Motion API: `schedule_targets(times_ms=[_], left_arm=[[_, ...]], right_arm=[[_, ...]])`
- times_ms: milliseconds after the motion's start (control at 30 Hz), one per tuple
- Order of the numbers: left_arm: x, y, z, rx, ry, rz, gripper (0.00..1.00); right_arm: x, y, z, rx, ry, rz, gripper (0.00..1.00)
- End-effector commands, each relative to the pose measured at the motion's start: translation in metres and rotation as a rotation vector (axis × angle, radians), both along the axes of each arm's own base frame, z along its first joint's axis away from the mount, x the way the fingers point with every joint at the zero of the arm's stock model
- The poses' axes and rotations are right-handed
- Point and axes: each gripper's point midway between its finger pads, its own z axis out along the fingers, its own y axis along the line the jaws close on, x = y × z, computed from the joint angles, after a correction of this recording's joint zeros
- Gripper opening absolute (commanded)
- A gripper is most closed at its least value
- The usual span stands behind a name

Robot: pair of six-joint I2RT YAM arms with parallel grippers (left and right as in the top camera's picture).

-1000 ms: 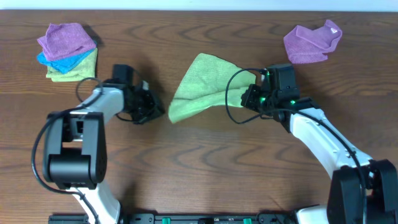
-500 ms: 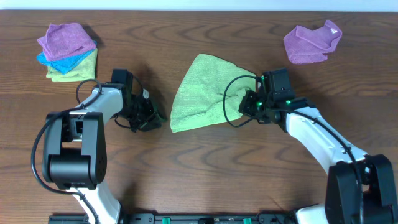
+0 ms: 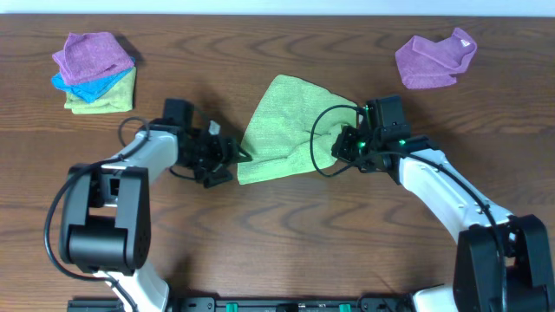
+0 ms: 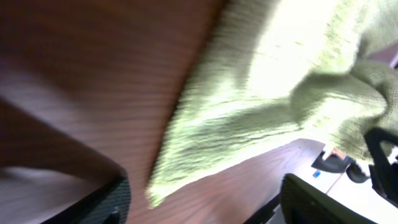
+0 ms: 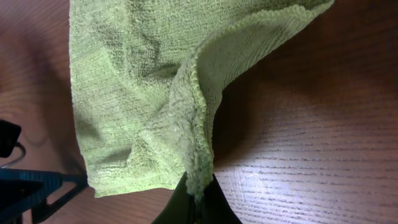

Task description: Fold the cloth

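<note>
Brown wooden table, green cloth at centre, folded cloth stack far left, purple cloth far right

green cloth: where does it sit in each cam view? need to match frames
Overhead: green cloth lies mid-table, slightly above centre.
Left wrist: blurred, it fills the upper right of the picture.
Right wrist: it fills the upper left, a fold pinched by the right gripper at bottom centre.
Shared landmark: the brown wood table.

At the middle of the desk, cloth. Just beside its near left corner, left pincer; at its right edge, right pincer. Far back left, stack of cloths; far back right, crumpled cloth, both well apart.
</note>
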Motion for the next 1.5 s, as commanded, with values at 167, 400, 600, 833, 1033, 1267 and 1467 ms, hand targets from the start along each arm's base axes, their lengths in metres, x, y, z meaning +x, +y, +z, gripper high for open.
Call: schedule_targets(times_ms=[167,400,600,833,1033,1267,1467], left_arm=[[-0.026,-0.008,-0.052,0.206,0.05,-0.05,0.52],[-0.013,-0.015,-0.051,0.203,-0.022,-0.056,0.06],[-0.011,-0.022,-0.043,0.122,-0.053,-0.094,0.06],[-0.022,-0.031,-0.02,0.039,-0.075,-0.163,0.06],[0.009,-0.038,0.034,0.011,-0.244,-0.149,0.06],[0.06,-0.043,0.086,0.024,-0.409,-0.109,0.06],[0.109,-0.034,0.132,0.125,-0.575,-0.037,0.06]], right_arm=[[-0.005,0.008,0.0,0.039,0.022,0.013,0.01],[-0.005,0.009,0.0,0.041,0.026,0.016,0.01],[-0.017,0.006,0.001,0.023,0.055,0.033,0.01],[-0.028,-0.001,0.036,-0.006,-0.025,0.069,0.01],[-0.009,0.009,0.082,0.051,-0.216,0.072,0.01],[0.022,0.022,0.109,0.095,-0.384,0.05,0.01],[0.059,0.025,0.117,0.11,-0.486,-0.002,0.01]])
